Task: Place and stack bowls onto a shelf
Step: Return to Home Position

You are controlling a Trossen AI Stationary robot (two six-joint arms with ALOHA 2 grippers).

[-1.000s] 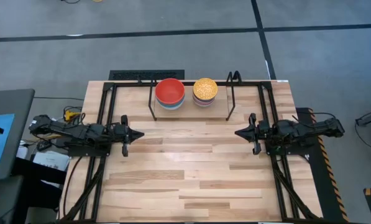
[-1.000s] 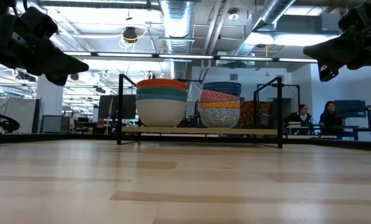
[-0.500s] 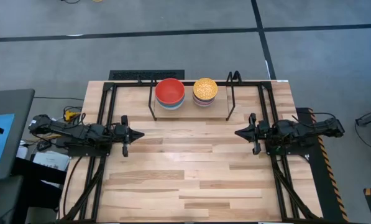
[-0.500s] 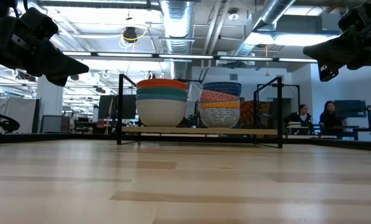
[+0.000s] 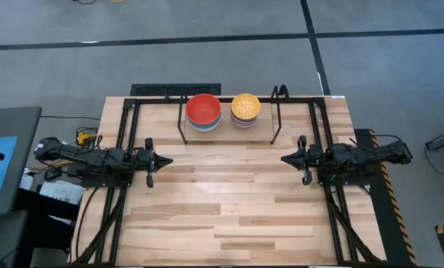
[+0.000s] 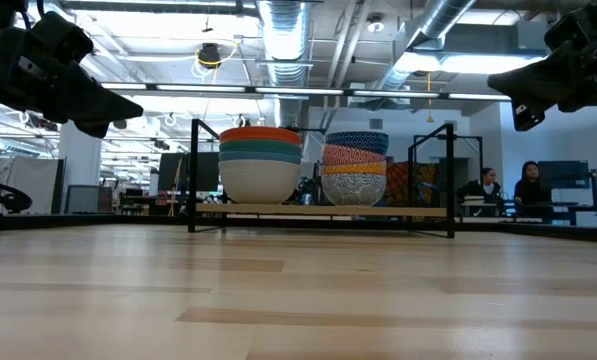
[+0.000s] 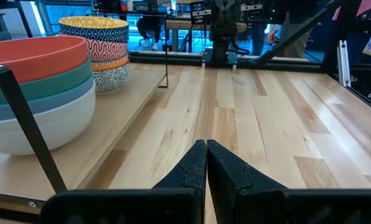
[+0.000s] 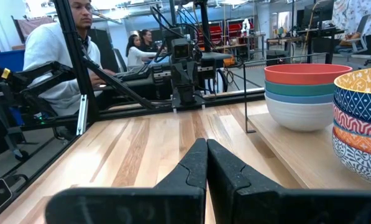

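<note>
The left fingers (image 7: 196, 163) are pressed together tip to tip and hold nothing. They hang above the left side of the wide, light butcher-block tabletop (image 5: 229, 208), pointing inward across it. The right fingers (image 8: 196, 163) are also closed flat against each other and empty. They are raised over the tabletop's right side and point toward the left fingers. Both pairs are well apart from the narrow light-wood shelf with thin black wire uprights (image 6: 418, 210), which stands at the tabletop's far edge, midway between them.

On the shelf's board, two stacks of small round bowls sit just beside each other. The stack on the left fingers' side (image 5: 204, 110) has a white bowl (image 6: 260, 182) at the bottom, then a pale blue bowl (image 6: 260, 158), a green bowl (image 6: 260, 148) and a plain red bowl (image 6: 260, 133) on top. The stack on the right fingers' side (image 5: 245, 106) is all patterned. A blue-white patterned bowl (image 6: 353, 187) is lowest, with what looks like an orange-yellow bowl (image 6: 353, 168) above it. A red-pink patterned bowl (image 6: 353, 156) comes next, and a dark blue patterned bowl with a yellow inside (image 6: 356, 140) is on top.

Beyond the tabletop, two people (image 6: 529, 185) sit at desks.
</note>
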